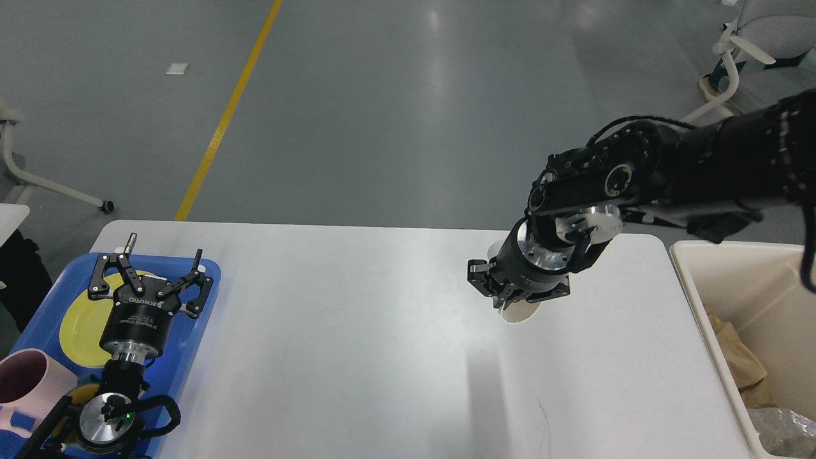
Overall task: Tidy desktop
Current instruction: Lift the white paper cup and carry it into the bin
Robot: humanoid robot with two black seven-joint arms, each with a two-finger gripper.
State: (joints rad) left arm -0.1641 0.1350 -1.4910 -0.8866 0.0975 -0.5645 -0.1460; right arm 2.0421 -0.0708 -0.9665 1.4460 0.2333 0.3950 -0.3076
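The white desktop (pixel 357 363) fills the lower half of the head view. My right gripper (pixel 507 298) is lifted above its right part and is shut on a small white paper cup (pixel 524 312), whose rim shows below the fingers. My left gripper (pixel 162 256) is open and empty, hovering over a blue tray (pixel 205 299) at the desktop's left edge. It holds nothing.
The blue tray holds a yellow plate (pixel 76 328) and a pink mug (pixel 25 382). A cream bin (pixel 698 290) stands off the right edge with crumpled brown paper (pixel 739 363) and foil (pixel 784 433) inside. Chairs stand on the floor far left and far right.
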